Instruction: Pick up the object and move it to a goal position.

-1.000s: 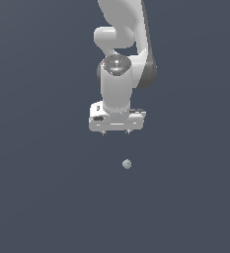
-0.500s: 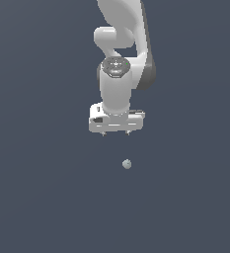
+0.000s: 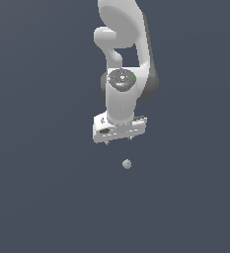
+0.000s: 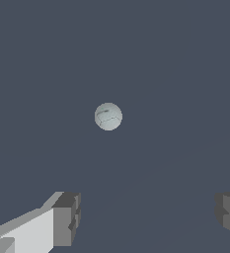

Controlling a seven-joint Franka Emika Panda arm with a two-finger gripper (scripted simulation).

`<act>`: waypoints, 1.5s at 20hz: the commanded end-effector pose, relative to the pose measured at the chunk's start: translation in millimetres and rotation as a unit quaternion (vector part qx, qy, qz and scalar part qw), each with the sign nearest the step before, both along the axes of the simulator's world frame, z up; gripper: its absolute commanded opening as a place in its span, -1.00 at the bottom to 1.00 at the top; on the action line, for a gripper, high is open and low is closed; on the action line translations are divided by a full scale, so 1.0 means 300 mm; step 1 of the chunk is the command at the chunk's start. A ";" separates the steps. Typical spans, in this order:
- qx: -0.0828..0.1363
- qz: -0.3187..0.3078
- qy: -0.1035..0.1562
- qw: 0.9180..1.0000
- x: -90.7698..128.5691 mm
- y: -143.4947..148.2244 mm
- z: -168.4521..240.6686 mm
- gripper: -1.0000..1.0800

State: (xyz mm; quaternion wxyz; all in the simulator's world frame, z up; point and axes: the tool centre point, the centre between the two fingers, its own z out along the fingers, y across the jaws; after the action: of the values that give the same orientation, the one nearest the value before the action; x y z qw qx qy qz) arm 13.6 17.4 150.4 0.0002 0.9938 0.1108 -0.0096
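Below the gripper [image 3: 119, 141], a little toward the exterior view's right, we see the ball [image 3: 127, 164] lying apart from it on the plain dark surface [image 3: 42, 197]. Compared with a second ago, the arm's wrist has turned slightly while the ball has stayed in place. We find the fingers [image 4: 67, 217] spread wide, holding nothing and touching nothing, with the ball [image 4: 108, 116] ahead of the gap between them. We can read no writing anywhere.
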 end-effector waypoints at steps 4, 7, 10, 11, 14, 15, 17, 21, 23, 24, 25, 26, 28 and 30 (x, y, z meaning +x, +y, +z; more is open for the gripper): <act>-0.001 0.081 -0.002 0.997 0.060 0.042 -0.079 0.92; -0.001 0.129 -0.003 0.992 0.094 0.069 -0.129 0.92; 0.000 0.169 -0.005 0.986 0.121 0.092 -0.172 0.92; 0.001 0.181 -0.005 0.984 0.128 0.098 -0.184 0.92; 0.002 0.210 -0.007 0.978 0.146 0.115 -0.217 0.92; 0.002 0.218 -0.007 0.976 0.151 0.120 -0.226 0.92; 0.003 0.231 -0.008 0.973 0.159 0.128 -0.241 0.92; 0.003 0.247 -0.009 0.969 0.169 0.137 -0.260 0.92; 0.004 0.251 -0.009 0.968 0.171 0.139 -0.264 0.92; 0.004 0.251 -0.009 0.968 0.171 0.140 -0.264 0.92; 0.004 0.248 -0.008 0.969 0.169 0.139 -0.263 0.92; 0.004 0.248 -0.008 0.969 0.169 0.139 -0.264 0.92; 0.004 0.248 -0.008 0.969 0.169 0.138 -0.274 0.92; 0.004 0.249 -0.008 0.969 0.169 0.138 -0.294 0.92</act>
State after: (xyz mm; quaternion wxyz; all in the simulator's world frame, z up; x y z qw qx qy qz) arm 64.7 58.9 66.7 0.0001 0.9351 0.3544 0.0001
